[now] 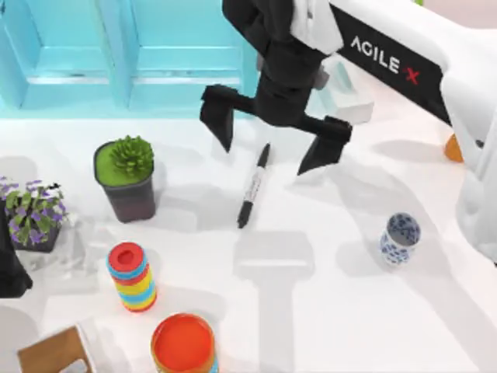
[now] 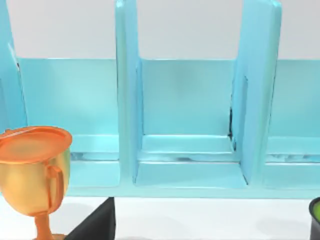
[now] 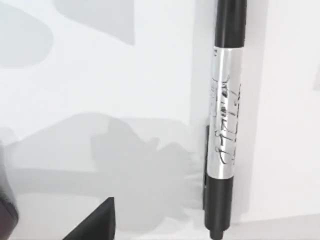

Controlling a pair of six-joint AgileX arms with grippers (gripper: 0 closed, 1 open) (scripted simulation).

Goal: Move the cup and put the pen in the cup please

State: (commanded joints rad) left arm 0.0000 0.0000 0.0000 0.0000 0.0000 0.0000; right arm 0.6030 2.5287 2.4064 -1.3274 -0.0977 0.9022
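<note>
Flat on the table (image 1: 326,311), the pen (image 1: 254,186) runs near-to-far.

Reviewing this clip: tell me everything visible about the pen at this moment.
The pen is a slim black marker with a silvery label band bearing dark scribbled writing around its middle, clear in the right wrist view. It lies flat on the white table, near the middle, left of the cup. The right gripper hangs open above its far end, not touching it.
</note>
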